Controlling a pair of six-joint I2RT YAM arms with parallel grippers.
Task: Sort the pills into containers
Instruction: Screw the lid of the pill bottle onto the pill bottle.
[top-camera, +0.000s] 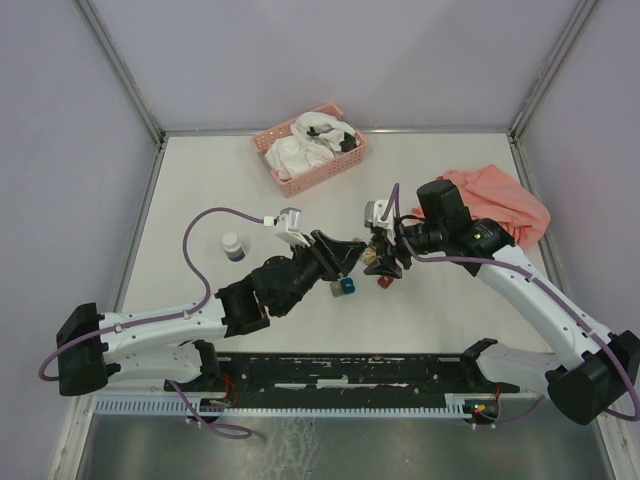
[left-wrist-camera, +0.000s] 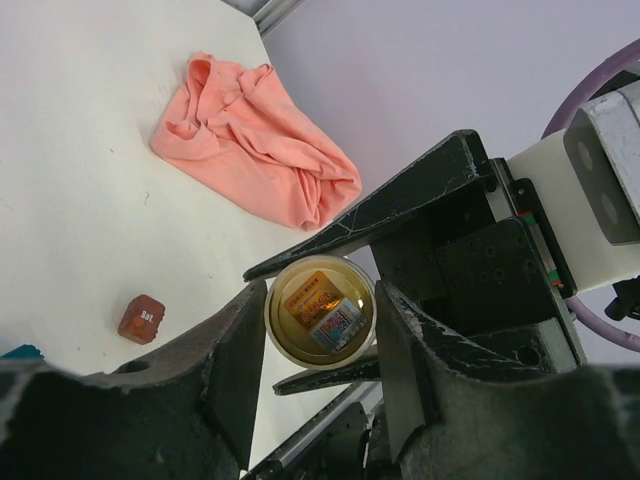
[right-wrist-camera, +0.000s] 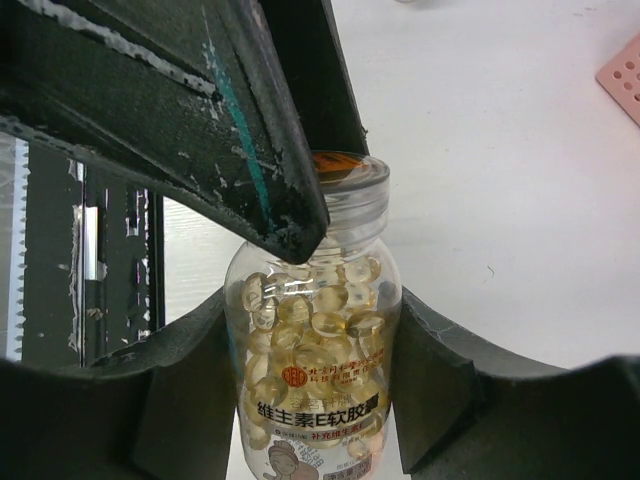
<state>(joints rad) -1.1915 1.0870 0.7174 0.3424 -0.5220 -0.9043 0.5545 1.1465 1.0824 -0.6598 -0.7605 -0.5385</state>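
Nearest, my right jaws pinch the small clear plastic jar (right-wrist-camera: 315, 420) around its belly, apparently lifted off the white table (right-wrist-camera: 520, 150). The amber oval softgel pills (right-wrist-camera: 310, 330) fill it to the shoulder. My left jaws flank its clear round lid (right-wrist-camera: 350, 195), one on each side; whether they press it I cannot tell. The jar seems light, rigid and smooth, so probably slippery. The belly suits holding and the lid suits twisting. On the table beyond lie a dark red cube-shaped box (left-wrist-camera: 141, 318) and a teal cube-shaped box (top-camera: 347, 286). Farther off are a crumpled peach cloth (left-wrist-camera: 250, 140) and a pink slatted basket (top-camera: 310, 150).
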